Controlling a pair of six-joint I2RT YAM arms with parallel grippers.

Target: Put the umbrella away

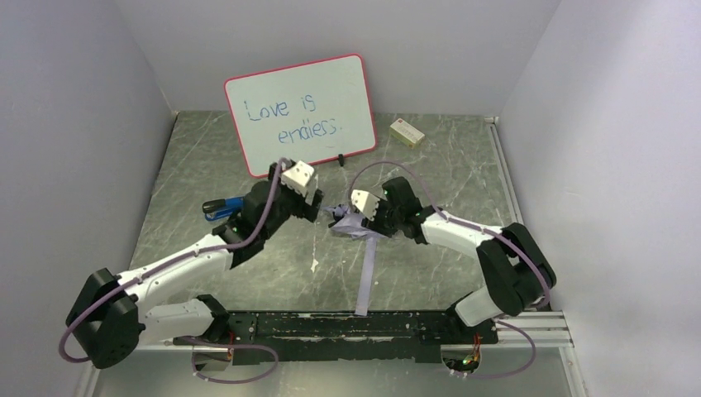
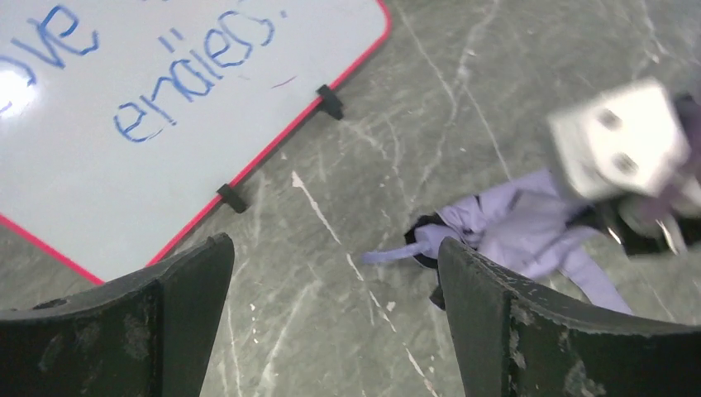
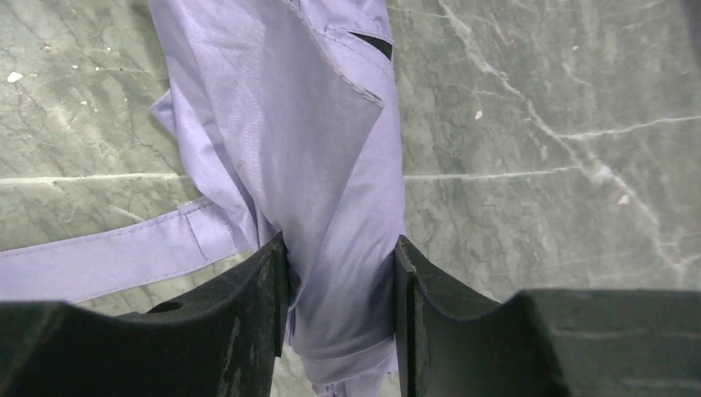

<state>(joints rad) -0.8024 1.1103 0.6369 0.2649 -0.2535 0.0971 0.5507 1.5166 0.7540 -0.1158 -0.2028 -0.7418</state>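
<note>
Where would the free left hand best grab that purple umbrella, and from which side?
Probably the bunched fabric end of the umbrella that sticks out past the right hand, approached from above on the left hand's side. It lies flat on the table, and the right hand pinches it farther along.

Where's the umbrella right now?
In the top view the umbrella lies mid-table, in front of the whiteboard. The right gripper is clamped on its fabric, and the open left gripper hovers just to its left.

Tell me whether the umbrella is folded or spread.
Folded: the umbrella is a gathered lavender bundle pinched in the right claw.
</note>
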